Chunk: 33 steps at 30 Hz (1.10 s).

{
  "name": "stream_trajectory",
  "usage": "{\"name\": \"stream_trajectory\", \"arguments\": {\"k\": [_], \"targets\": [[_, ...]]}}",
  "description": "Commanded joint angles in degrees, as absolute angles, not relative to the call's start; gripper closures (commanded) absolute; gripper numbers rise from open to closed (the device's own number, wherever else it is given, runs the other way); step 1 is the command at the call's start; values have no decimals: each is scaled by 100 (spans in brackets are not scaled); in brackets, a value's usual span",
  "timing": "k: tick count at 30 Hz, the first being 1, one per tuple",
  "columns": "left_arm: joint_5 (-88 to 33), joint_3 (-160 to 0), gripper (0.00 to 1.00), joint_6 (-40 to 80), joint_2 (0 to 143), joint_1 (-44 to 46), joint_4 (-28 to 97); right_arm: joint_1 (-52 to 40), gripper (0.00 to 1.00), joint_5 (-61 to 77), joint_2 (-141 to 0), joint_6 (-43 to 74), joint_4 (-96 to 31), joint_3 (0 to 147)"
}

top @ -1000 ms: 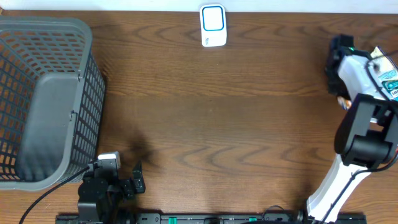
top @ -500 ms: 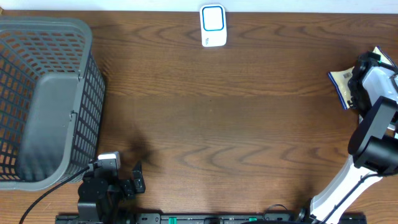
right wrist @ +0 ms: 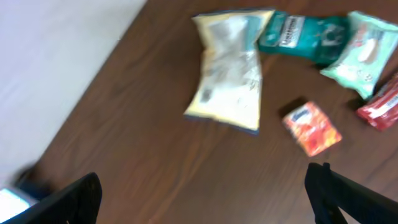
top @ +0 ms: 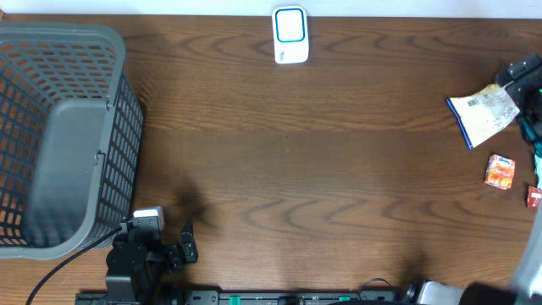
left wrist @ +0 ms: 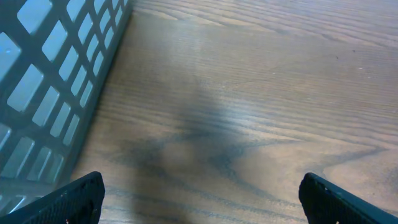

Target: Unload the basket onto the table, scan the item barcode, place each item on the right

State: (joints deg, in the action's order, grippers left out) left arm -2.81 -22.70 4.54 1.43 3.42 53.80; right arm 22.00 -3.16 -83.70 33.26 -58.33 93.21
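Note:
A white-and-blue snack packet [top: 481,116] lies flat near the table's right edge, pale yellow-white in the right wrist view [right wrist: 231,78]. I can make out a barcode on it in the overhead view. The white scanner with a blue face [top: 290,35] stands at the back centre. My right gripper [right wrist: 205,178] hangs open above bare wood short of the packet, holding nothing. A dark part of the right arm [top: 525,73] shows at the right edge. My left gripper [left wrist: 200,185] is open and empty low over the table beside the basket, seen from overhead at the front left [top: 182,250].
A grey mesh basket [top: 59,127] fills the left side, its wall close to my left fingers [left wrist: 50,81]. Beside the packet lie a small orange box [right wrist: 312,129], a green pack [right wrist: 301,34], a mint wipes pack [right wrist: 367,43] and a red item [right wrist: 380,107].
The right gripper has opened and its arm has swung off to the right, uncovering the packet, the orange box and the red item. The left arm has not moved.

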Motion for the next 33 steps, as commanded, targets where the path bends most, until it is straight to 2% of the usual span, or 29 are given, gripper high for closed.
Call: {"name": "stream_trajectory", "arguments": {"k": [1,11,25,30,33], "targets": [[-250,-2255,0,504,134,318,5395,2187,1,403,-7828,2676,-6119,9310],[-250,-2255,0,504,134,318,5395,2187,1,423,-6055,2502,-7024,9310],[-250,-2255,0,502,134,318,5395,2180,1,176,-5043,2499,-7955,9284],[-250,-2255,0,502,134,318,5395,1999,1,272,-4775,2495,-7404,8755],[-250,-2255,0,502,134,318,5395,1697,1,429,-4283,2453,-6545,7915]]}}
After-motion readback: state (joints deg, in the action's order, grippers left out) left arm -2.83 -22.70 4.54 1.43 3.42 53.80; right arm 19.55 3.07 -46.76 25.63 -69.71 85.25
